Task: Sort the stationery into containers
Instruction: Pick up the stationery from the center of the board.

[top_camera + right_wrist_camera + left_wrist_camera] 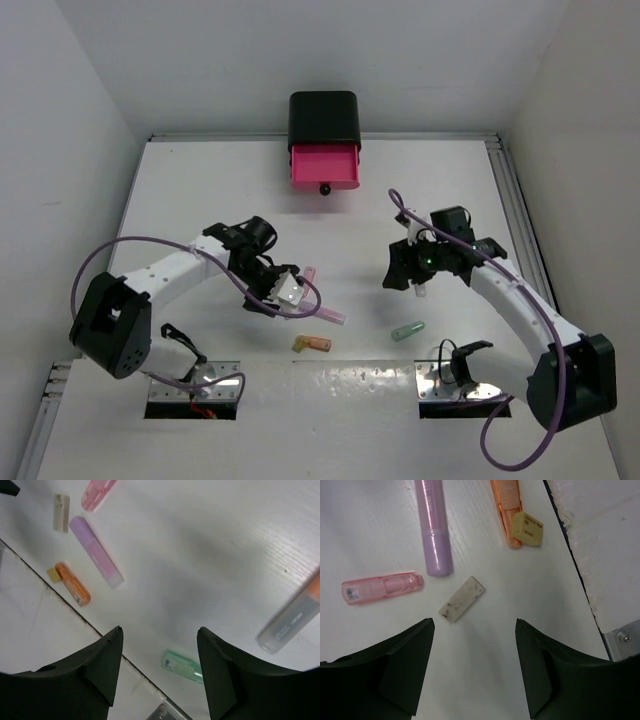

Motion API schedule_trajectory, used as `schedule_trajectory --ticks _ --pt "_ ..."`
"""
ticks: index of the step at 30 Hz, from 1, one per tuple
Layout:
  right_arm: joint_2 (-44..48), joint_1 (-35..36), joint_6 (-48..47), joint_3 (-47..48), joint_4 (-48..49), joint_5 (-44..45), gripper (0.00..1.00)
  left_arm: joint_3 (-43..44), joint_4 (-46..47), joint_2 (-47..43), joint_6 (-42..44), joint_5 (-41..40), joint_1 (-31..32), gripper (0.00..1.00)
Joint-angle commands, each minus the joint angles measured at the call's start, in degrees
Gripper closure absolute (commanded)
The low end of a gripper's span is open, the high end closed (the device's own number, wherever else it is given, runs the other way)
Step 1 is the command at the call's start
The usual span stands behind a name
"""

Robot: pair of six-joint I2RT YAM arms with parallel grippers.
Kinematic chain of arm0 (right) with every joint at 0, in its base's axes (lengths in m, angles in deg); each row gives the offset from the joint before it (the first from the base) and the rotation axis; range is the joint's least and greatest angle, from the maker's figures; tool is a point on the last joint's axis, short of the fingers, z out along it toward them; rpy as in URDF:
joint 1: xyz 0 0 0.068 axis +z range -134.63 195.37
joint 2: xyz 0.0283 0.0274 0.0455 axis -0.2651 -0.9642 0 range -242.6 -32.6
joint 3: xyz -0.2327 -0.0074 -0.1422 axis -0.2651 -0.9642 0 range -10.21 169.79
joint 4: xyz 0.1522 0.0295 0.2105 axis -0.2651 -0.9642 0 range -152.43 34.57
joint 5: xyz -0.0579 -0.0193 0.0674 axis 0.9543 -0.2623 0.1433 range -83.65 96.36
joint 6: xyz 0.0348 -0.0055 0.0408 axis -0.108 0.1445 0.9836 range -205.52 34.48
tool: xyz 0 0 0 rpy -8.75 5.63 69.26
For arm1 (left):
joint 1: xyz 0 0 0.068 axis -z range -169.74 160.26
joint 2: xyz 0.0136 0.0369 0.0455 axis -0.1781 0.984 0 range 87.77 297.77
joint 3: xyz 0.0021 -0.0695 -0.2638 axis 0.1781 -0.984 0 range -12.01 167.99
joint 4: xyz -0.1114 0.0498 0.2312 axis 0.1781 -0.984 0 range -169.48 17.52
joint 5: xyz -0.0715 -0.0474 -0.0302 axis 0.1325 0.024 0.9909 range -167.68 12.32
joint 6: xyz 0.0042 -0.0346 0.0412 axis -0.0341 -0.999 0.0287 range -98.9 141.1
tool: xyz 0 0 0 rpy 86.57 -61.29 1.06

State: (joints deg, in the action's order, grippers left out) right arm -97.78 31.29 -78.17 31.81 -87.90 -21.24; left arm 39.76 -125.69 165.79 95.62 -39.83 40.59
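**Both grippers empty, first pick not yet done**

Top view: the pink drawer is pulled out at the far edge, well apart from the sticks.

Left wrist: the left gripper is open, just before the beige piece.

Right wrist: the right gripper is open too, probably aiming at the green stick. Next it must descend and close.

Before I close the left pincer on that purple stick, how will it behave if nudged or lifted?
The purple stick looks round and glossy, so it may roll sideways or slip if nudged. It seems rigid plastic and small, so probably light. It lies flat, so tipping seems unlikely.
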Motion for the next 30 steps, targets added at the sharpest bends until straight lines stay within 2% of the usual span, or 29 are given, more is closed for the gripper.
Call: schedule_trajectory --ticks 1,7,17,21,24,30 --pt "2.52 -1.5 -6.91 -0.89 -3.91 -1.06 0.4 0.44 1.08 3.18 7.65 -0.84 2.45 0.28" --pt "3.93 -4.06 -9.2 -0.27 -7.52 -2.29 0.4 -0.61 5.04 7.76 9.15 -3.13 5.53 0.32" --pt "3.31 -3.8 -13.68 3.24 -12.88 -5.71 0.41 -2.46 12.5 13.73 6.96 -6.99 8.78 0.34" --pt "3.49 -2.83 -16.04 4.73 -14.02 -6.07 0.42 -2.46 12.08 15.67 7.3 -8.75 9.22 0.38" --pt "4.19 -0.72 -19.74 5.7 -14.64 -5.98 0.42 -3.07 11.99 16.2 7.48 -11.12 8.96 0.46" --pt "6.91 7.8 -27.47 5.88 -11.31 -3.96 0.4 -4.4 12.08 13.22 3.18 -8.85 4.49 0.74"
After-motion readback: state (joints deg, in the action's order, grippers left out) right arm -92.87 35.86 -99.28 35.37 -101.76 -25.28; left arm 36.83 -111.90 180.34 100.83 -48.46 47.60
